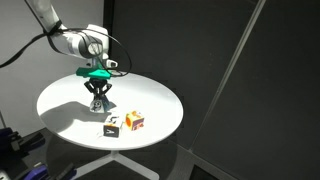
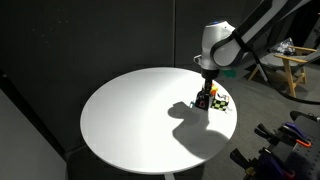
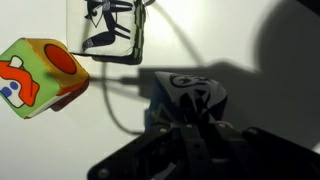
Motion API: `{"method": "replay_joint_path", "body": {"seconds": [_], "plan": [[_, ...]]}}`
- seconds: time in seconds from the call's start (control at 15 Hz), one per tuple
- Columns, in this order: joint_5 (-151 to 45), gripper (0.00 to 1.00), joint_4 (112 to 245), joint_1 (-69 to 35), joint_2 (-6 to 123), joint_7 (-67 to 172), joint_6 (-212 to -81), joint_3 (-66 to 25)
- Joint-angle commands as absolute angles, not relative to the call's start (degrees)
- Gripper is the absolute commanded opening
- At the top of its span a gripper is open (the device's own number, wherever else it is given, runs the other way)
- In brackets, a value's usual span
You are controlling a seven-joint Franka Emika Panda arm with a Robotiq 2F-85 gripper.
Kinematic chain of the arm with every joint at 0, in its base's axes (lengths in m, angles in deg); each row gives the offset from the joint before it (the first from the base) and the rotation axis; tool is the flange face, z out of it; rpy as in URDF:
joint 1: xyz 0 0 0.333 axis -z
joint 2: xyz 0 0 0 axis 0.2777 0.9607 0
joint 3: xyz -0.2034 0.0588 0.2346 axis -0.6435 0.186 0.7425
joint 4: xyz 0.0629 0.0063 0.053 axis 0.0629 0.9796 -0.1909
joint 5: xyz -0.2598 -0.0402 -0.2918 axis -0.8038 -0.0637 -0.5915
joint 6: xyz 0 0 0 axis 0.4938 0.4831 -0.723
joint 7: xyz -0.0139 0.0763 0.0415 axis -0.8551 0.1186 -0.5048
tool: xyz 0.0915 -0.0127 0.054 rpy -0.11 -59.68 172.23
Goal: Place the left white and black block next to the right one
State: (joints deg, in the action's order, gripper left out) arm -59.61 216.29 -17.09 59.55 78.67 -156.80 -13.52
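My gripper (image 1: pixel 97 103) is over the middle of the round white table (image 1: pixel 60 100) and is shut on the left white and black block (image 3: pixel 190 95). That block's black and white drawing and blue side show between the fingers in the wrist view. The right block (image 1: pixel 113 124), with a white top and a black side, stands near the table's front edge, apart from the gripper. It also shows at the top of the wrist view (image 3: pixel 108 38). In an exterior view the gripper (image 2: pixel 205 98) hangs just beside the standing blocks (image 2: pixel 222 101). I cannot tell whether the held block touches the table.
An orange, red and yellow cube (image 1: pixel 134 121) stands right beside the right block, and also shows in the wrist view (image 3: pixel 35 75). The table edge is close in front of both cubes. Dark panels stand on two sides of the table. A cable's shadow crosses the tabletop (image 3: pixel 120 85).
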Motion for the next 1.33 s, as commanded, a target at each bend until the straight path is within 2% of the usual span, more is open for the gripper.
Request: {"method": "replay_joint_path", "body": {"seconds": [0.0,1.27], "plan": [[-60.50,0.03,213.83,-15.94,61.52,80.11,-156.75,-13.74],[-65.75,0.03,214.17,-14.64,61.86,96.54,-157.91,-13.24]]}}
